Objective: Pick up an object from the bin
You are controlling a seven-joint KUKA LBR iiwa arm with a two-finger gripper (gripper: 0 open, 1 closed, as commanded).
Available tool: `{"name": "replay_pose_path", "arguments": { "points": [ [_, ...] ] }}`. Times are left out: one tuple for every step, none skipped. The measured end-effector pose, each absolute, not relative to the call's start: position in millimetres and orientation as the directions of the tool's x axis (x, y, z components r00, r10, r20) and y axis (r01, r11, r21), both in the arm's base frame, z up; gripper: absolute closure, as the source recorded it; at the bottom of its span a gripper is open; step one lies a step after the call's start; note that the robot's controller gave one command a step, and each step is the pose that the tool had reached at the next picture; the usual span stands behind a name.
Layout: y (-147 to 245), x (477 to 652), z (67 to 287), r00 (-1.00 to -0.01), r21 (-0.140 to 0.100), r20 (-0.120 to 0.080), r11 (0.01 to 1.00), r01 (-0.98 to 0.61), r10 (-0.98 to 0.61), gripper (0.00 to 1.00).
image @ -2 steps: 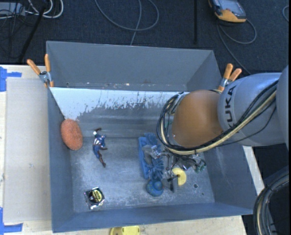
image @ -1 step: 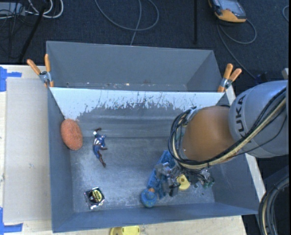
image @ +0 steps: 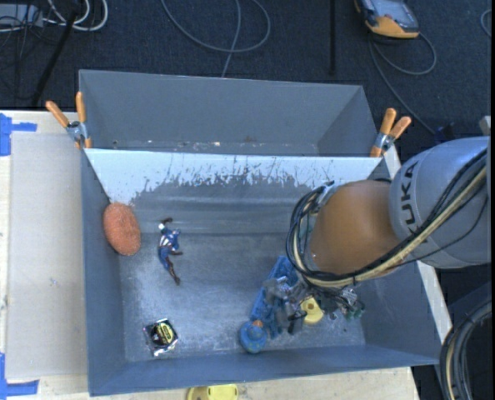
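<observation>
The bin [image: 222, 111] holds an orange lump [image: 122, 228] by its left wall. Just right of it lies a blue figure [image: 170, 248], and a black-yellow box [image: 160, 334] sits near the front left corner. Near the front right corner is a blue heap [image: 268, 311] with a yellow piece [image: 312, 312]. The gripper [image: 322, 302] hangs over this heap, under the arm's orange cover [image: 352, 227]. I cannot tell if it is open or closed.

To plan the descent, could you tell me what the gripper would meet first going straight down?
Probably the blue heap with a yellow piece, directly beneath the gripper in the bin's lower right; depth is unclear.
</observation>
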State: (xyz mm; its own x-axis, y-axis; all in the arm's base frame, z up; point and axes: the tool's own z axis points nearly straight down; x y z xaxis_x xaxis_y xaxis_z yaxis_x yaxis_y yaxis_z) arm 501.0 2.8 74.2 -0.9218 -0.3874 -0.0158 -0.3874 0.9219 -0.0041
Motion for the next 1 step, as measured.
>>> {"name": "replay_pose_path", "arguments": {
  "points": [
    [2.8, 499.8, 75.8, -0.922, -0.004, -0.015, 0.922, -0.388, -0.388, 1.0]
  ]
}}
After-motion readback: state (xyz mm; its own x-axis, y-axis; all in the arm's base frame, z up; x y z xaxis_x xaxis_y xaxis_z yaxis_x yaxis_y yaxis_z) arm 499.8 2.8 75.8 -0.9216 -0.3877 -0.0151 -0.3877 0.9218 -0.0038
